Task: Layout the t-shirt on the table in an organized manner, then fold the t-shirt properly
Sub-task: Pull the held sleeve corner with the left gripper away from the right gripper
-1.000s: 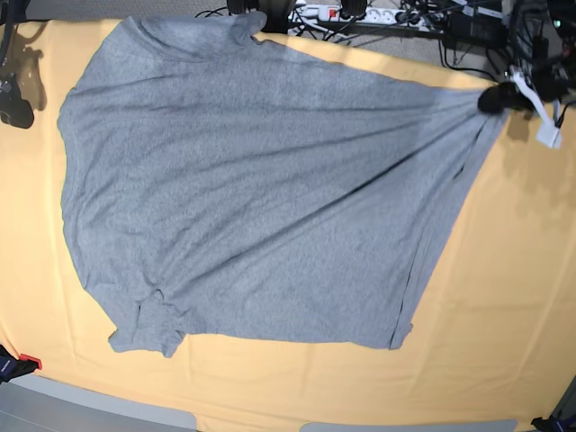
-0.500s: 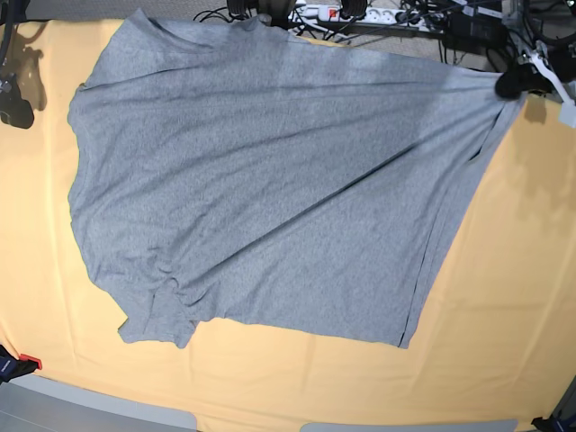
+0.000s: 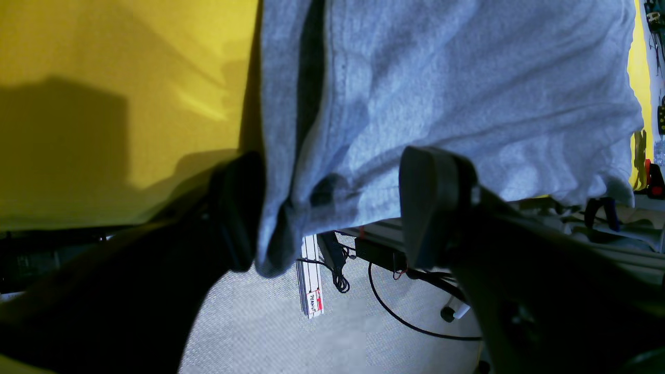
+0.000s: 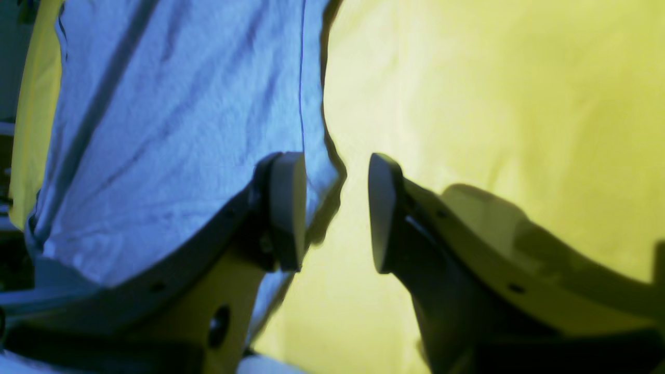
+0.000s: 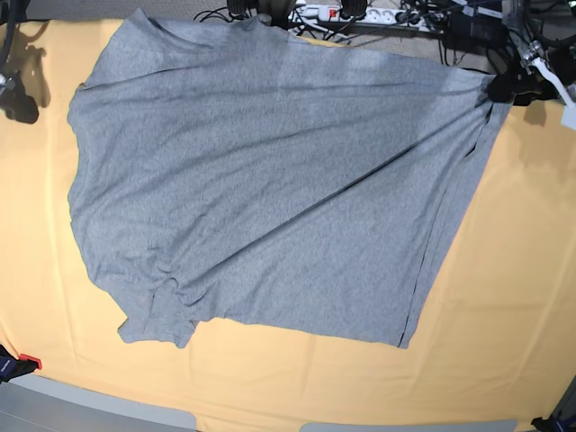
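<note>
Just let go: left hand (image 3: 332,208) now spread, shirt (image 5: 270,189) corner dropped at worktop (image 5: 522,270) edge. Right hand (image 4: 330,213) parted, empty. Shirt nearly flat, wrinkles remaining; smoothing likely next.

White power strip (image 5: 317,13) with a red switch at the far edge in the base view, black cables (image 5: 211,13) tangled beside it. More dark electronics and wires (image 5: 459,31) further along the same edge, details too small to tell. Grey floor strip (image 5: 99,407) along the near edge, small red-and-black piece (image 5: 22,363) at the near corner. Left wrist view: speckled grey floor (image 3: 291,332), a white strip with a red-marked label (image 3: 310,283) lying on it, a looping black cable (image 3: 400,317) next to it, blurred clutter (image 3: 602,218) at the side.
</note>
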